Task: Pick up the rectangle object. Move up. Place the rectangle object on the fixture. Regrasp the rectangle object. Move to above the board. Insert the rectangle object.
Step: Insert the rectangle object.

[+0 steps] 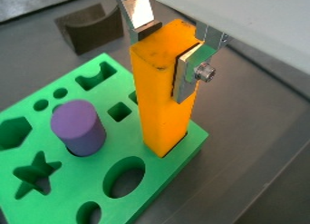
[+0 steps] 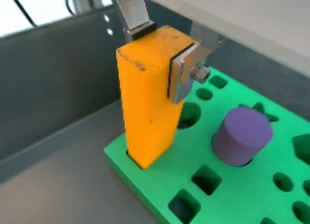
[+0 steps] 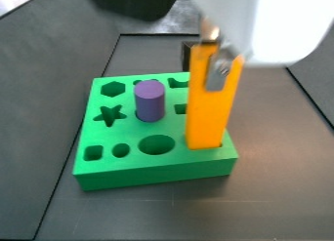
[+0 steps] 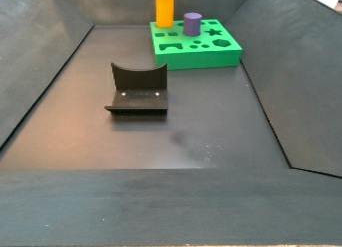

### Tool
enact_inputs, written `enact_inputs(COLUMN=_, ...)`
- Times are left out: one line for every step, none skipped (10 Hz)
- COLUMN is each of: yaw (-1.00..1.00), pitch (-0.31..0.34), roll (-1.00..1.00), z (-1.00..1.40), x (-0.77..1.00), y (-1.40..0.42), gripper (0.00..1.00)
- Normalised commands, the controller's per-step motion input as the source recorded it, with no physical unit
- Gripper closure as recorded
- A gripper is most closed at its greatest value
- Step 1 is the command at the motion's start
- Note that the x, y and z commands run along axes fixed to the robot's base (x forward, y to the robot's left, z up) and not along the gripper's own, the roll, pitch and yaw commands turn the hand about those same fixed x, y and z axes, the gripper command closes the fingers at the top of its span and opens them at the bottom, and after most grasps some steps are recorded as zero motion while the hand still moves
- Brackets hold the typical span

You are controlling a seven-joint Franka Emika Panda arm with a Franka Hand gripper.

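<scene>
The orange-yellow rectangle object stands upright with its lower end in the green board near one corner. How deep it sits does not show. It shows in the other wrist view and in both side views. My gripper comes down from above and is shut on the block's top end, one silver finger flat on its side. The dark fixture stands apart on the floor.
A purple cylinder stands in a round hole of the board beside the block. Star, hexagon, circle and square holes lie open around it. Sloping dark walls enclose the floor.
</scene>
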Motion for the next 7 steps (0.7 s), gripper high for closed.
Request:
enact_inputs(yaw=0.0, pitch=0.0, roll=0.04, z=-0.41, x=-0.15, y=0.26, gripper=1.0)
enact_inputs(yaw=0.0, pitch=0.017, roll=0.03, z=-0.42, x=0.0, y=0.04, gripper=1.0)
enact_inputs(yaw=0.0, pitch=0.001, roll=0.14, z=-0.65, x=0.0, y=0.0, gripper=1.0)
enact_inputs(yaw=0.0, pitch=0.026, roll=0.21, z=-0.86, x=0.15, y=-0.13, gripper=1.0)
enact_inputs(yaw=0.0, pitch=0.0, roll=0.0, z=-0.04, x=0.0, y=0.0, gripper=1.0)
enact_inputs(yaw=0.0, pitch=0.006, roll=0.0, z=0.0, x=0.0, y=0.0, gripper=1.0)
enact_inputs(yaw=0.0, pitch=0.0, roll=0.0, z=0.0, x=0.0, y=0.0, gripper=1.0)
